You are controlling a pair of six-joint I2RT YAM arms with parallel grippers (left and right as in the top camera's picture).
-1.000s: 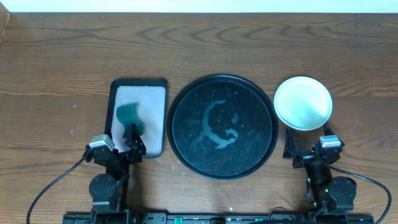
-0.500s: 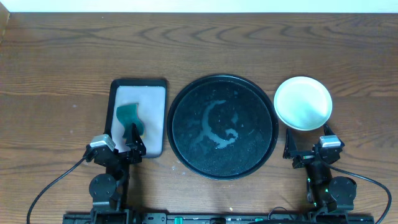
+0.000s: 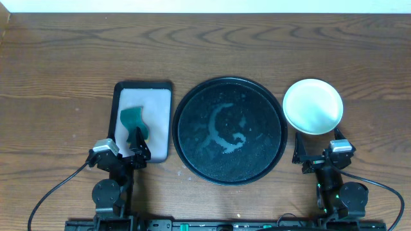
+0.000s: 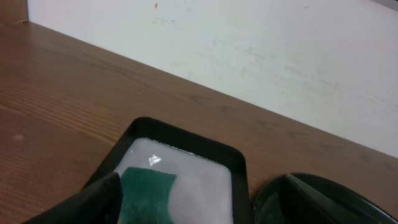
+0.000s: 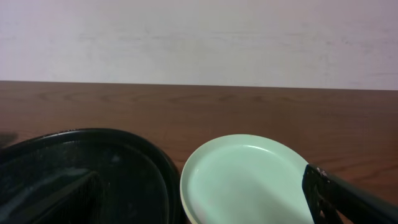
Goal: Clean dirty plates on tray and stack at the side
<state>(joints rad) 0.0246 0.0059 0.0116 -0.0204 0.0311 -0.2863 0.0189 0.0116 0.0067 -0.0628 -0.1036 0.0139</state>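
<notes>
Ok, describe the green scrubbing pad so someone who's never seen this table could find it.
Start at the big round black tray in the middle of the overhead view. Left of it sits a smaller rectangular tray with a pale grey inside. The pad lies in it, the only dark green thing in sight.
</notes>
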